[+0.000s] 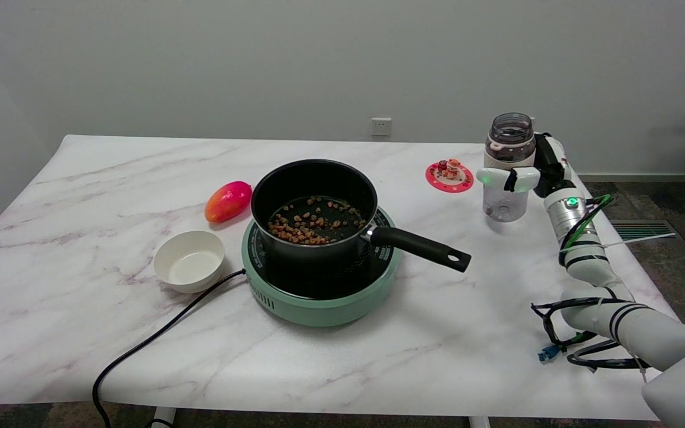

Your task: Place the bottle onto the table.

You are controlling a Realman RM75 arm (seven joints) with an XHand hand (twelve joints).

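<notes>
We found the right hand [527,173] wrapped around a clear bottle [507,167], one white finger [493,176] crossing its front while the rest of the hand pressed against its far side. The bottle stood upright, open at the top, with a dark upper part and a clear lower part; its base sat at the surface of the marble table [81,285], though we could not tell whether it truly rested there or hung just above. We took the black pot [313,208] as our landmark. It sat on a pale green hotplate [319,297] near the middle of the table, brown bits scattered across its bottom, its black handle [420,246] pointing to the right, toward the bottle, which stood well apart from it, farther back. Between pot and bottle, nearer the bottle, lay a small red coaster [449,177] with tiny figures on it. Left of the pot lay a red-and-orange mango [228,201], and in front of that a white bowl [189,260]. A black cord [158,336] ran from the hotplate off the table's near edge.
</notes>
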